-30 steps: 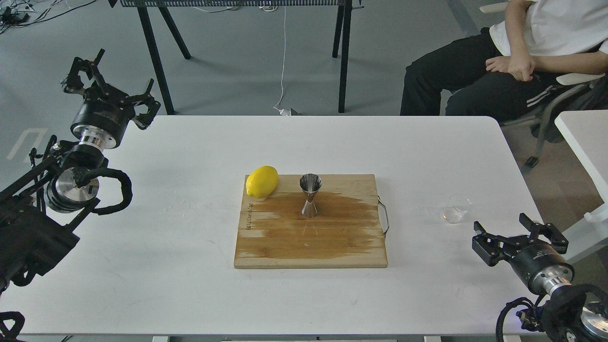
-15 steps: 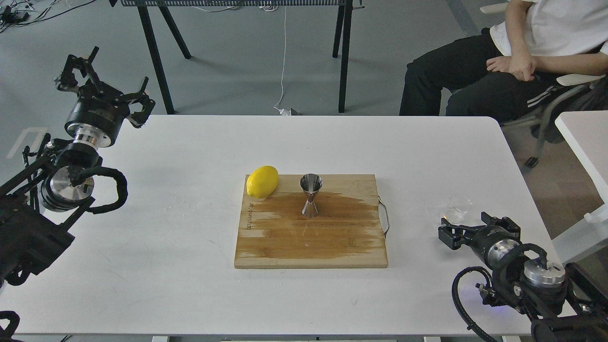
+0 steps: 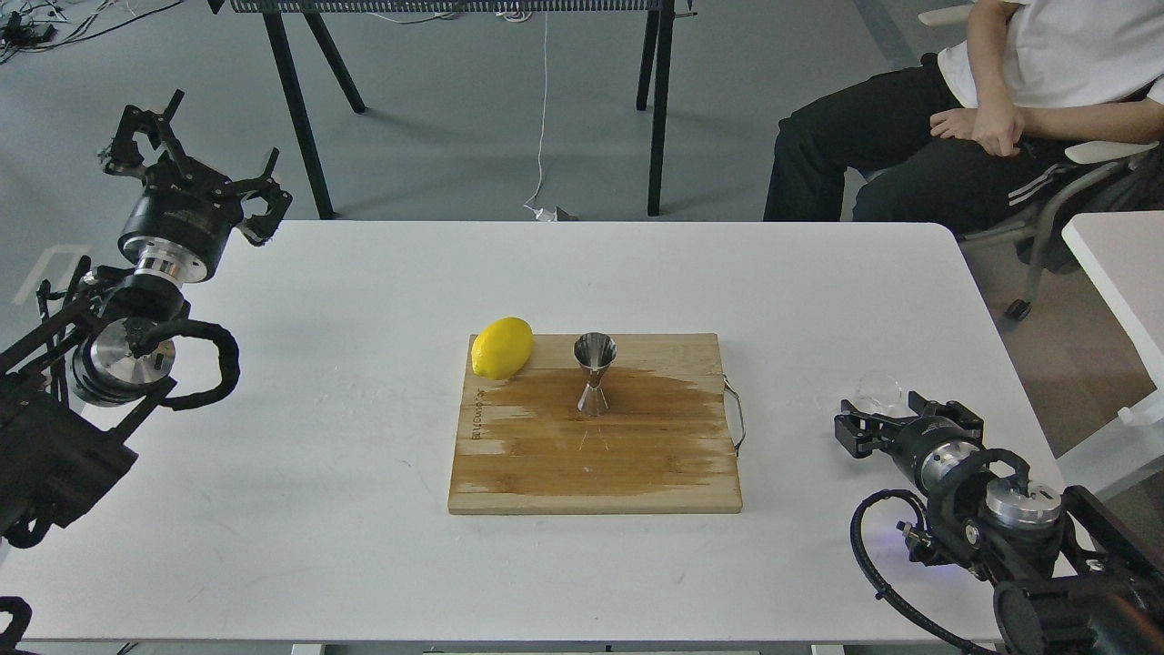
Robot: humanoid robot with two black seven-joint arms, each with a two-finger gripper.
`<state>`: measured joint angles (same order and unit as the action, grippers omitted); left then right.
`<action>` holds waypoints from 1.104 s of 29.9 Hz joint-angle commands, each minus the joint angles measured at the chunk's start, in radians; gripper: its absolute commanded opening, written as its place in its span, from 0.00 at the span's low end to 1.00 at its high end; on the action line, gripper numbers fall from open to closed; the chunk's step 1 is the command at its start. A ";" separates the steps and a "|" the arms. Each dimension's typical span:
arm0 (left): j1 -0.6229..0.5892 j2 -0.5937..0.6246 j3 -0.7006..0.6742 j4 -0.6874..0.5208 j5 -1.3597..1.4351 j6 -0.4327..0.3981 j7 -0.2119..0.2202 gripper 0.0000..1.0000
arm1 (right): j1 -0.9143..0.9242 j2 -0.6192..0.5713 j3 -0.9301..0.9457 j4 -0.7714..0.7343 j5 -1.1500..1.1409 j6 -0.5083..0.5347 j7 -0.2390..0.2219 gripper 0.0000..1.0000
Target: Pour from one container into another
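Observation:
The small clear glass cup [image 3: 878, 392] stands on the white table near the right edge. My right gripper [image 3: 887, 417] is open right at it, its fingers spread low on either side of the cup's near side; I cannot tell if they touch the glass. The steel jigger [image 3: 594, 373] stands upright on the wooden cutting board [image 3: 596, 464], well to the left of the cup. My left gripper [image 3: 189, 162] is raised and open, holding nothing, off the table's far left corner.
A yellow lemon [image 3: 502, 347] lies at the board's far left corner. The board's middle is dark and wet, with a metal handle [image 3: 735, 417] on its right side. A seated person [image 3: 1000, 100] is at the far right, beside a second white table [image 3: 1118, 264].
My right arm has swung in and moved its gripper down and left to the glass cup. The left gripper has drifted slightly left. The cup, jigger and lemon have stayed put.

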<state>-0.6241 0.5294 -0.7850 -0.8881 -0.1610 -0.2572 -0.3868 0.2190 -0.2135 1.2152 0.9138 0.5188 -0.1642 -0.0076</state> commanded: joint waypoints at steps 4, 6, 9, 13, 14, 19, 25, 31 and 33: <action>-0.003 0.018 -0.003 0.000 0.000 0.006 -0.001 1.00 | 0.003 0.014 0.000 -0.018 0.001 0.006 0.000 0.50; -0.003 0.021 -0.002 0.000 0.000 0.006 -0.001 1.00 | 0.003 0.014 0.000 -0.015 0.001 0.008 0.000 0.45; -0.003 0.023 -0.002 0.000 0.000 0.006 -0.001 1.00 | 0.005 0.014 0.000 -0.010 0.001 0.002 -0.002 0.43; -0.005 0.024 -0.003 0.000 0.000 0.006 -0.001 1.00 | 0.002 0.014 0.001 -0.009 0.001 0.005 0.000 0.39; -0.003 0.024 -0.003 0.000 0.000 0.006 -0.001 1.00 | 0.002 0.016 0.000 -0.007 0.001 0.006 0.000 0.39; -0.005 0.026 -0.003 0.000 0.000 0.007 -0.003 1.00 | -0.007 0.014 0.000 0.055 0.000 0.005 0.000 0.38; -0.005 0.026 -0.005 0.000 0.000 0.007 -0.003 1.00 | -0.024 -0.015 -0.012 0.232 -0.031 -0.009 -0.002 0.37; -0.005 0.037 -0.005 0.000 0.000 0.007 -0.003 1.00 | -0.007 -0.083 -0.092 0.463 -0.092 -0.075 0.001 0.37; -0.005 0.037 -0.005 0.000 0.000 0.007 -0.003 1.00 | 0.022 -0.086 -0.104 0.493 -0.147 -0.078 0.001 0.37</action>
<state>-0.6290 0.5645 -0.7901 -0.8882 -0.1610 -0.2496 -0.3897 0.2086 -0.2886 1.1302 1.3479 0.4296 -0.2280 -0.0080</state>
